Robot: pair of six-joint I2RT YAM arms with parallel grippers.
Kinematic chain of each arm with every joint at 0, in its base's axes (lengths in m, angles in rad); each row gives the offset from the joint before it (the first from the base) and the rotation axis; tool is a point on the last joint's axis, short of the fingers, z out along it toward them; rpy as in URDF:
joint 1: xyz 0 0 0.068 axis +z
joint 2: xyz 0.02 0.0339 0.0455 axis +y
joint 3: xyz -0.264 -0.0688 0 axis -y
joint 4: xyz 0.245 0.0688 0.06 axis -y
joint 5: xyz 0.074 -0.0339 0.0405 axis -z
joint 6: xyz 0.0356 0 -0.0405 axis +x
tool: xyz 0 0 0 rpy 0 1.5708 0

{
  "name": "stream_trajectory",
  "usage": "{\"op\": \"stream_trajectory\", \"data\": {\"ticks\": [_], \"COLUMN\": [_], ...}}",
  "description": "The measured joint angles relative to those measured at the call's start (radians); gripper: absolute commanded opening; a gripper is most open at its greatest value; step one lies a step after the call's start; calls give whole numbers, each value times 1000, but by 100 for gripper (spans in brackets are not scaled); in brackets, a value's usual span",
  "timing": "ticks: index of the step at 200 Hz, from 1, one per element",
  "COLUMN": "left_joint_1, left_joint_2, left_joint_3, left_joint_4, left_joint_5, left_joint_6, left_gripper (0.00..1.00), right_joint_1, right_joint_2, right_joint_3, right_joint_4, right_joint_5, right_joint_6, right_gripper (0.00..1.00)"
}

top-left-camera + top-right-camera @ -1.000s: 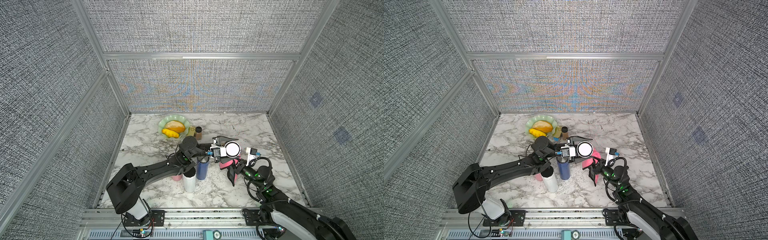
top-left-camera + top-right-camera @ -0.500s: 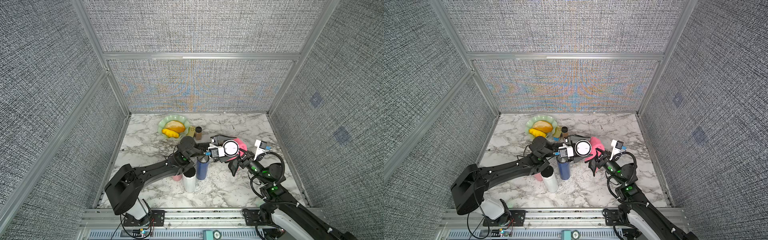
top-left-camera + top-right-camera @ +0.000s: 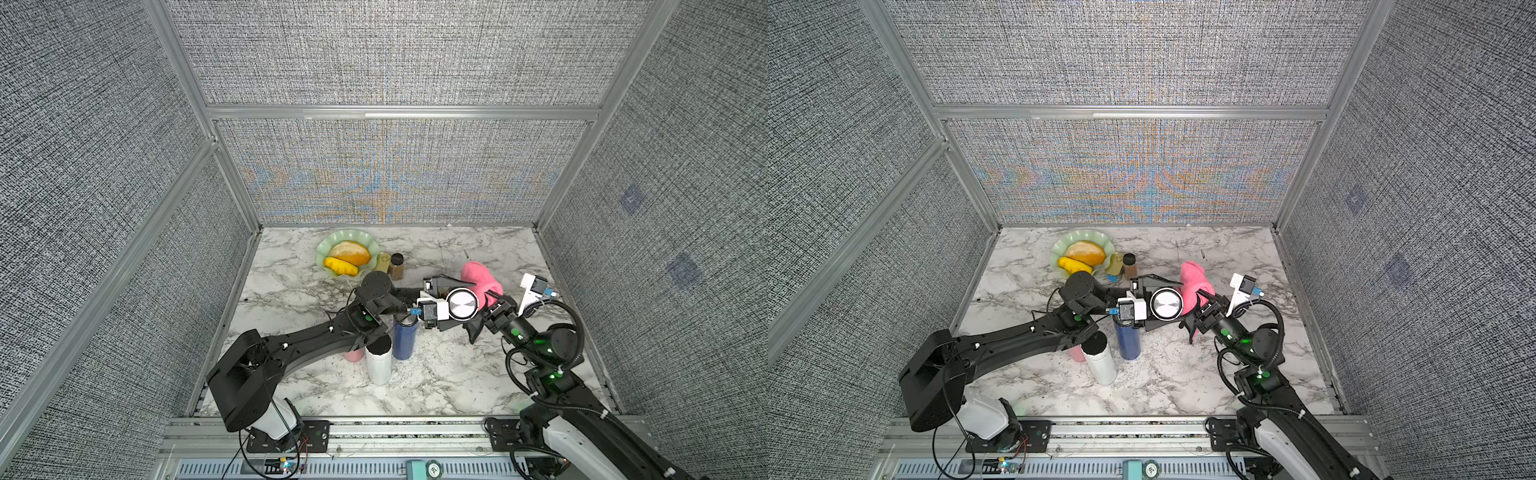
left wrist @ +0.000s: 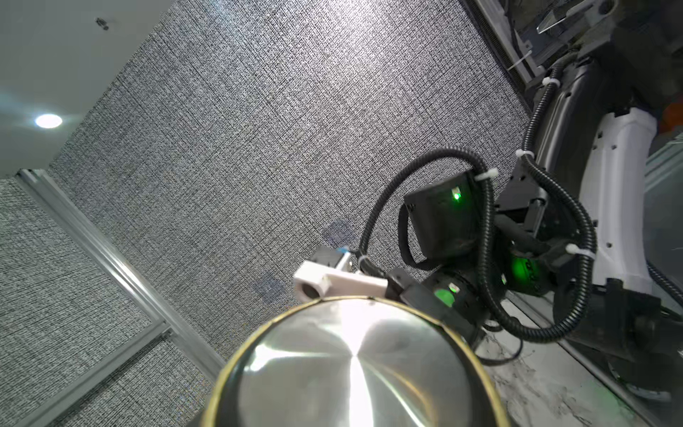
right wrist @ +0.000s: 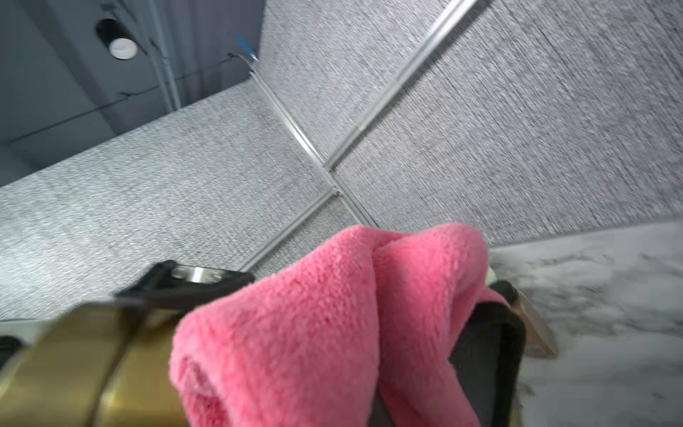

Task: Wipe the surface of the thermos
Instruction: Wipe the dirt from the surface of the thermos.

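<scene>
Clamping the thermos (image 3: 461,304) between its fingers, the left gripper (image 3: 449,303) is seen over the middle of the worktop (image 3: 457,386), with the flask held clear of the marble. The thermos is tipped so that its shiny round steel base is turned up towards the camera in both top views (image 3: 1166,304); the same base fills the lower part of the left wrist view (image 4: 351,369). Its gold body is shown, blurred, in the right wrist view (image 5: 74,369).

A pink cloth (image 3: 480,278) is pinched in the right gripper (image 3: 486,313), whose fingers are pressed together on the bunched fabric. The cloth is held just beside the thermos, on the side towards the right edge of the worktop, and in the right wrist view (image 5: 314,314) it is seen lying over the gold side of the flask.

Below the left gripper, towards the front edge, a blue bottle (image 3: 404,340), a white bottle (image 3: 379,365) with a black lid and a pink cup (image 3: 353,355) are stood close together. Near the back edge a green plate (image 3: 324,253) with fruit is set, and a small jar (image 3: 397,266) with a black lid is placed just beside it.
</scene>
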Motion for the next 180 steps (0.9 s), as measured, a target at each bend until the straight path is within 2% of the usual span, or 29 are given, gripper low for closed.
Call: {"op": "stream_trajectory", "data": {"ticks": [20, 44, 75, 141, 180], "left_joint_1": [0, 3, 1, -1, -2], "left_joint_2": [5, 9, 9, 10, 10], "left_joint_3": [8, 13, 40, 84, 90], "left_joint_4": [-34, -101, -175, -220, -305], "left_joint_5": [5, 8, 35, 84, 107], "left_joint_6": [-6, -10, 3, 87, 97], "left_gripper": [0, 0, 0, 0, 0], "right_joint_1": [14, 16, -21, -40, -40], "right_joint_2": [23, 119, 216, 108, 176], "right_joint_3": [-16, -84, -145, 23, -32], "right_joint_4": [32, 116, 128, 78, 150], "right_joint_5": [10, 59, 62, -22, -42], "right_joint_6": [-2, 6, 32, 29, 21], "right_gripper": [0, 0, 0, 0, 0]}}
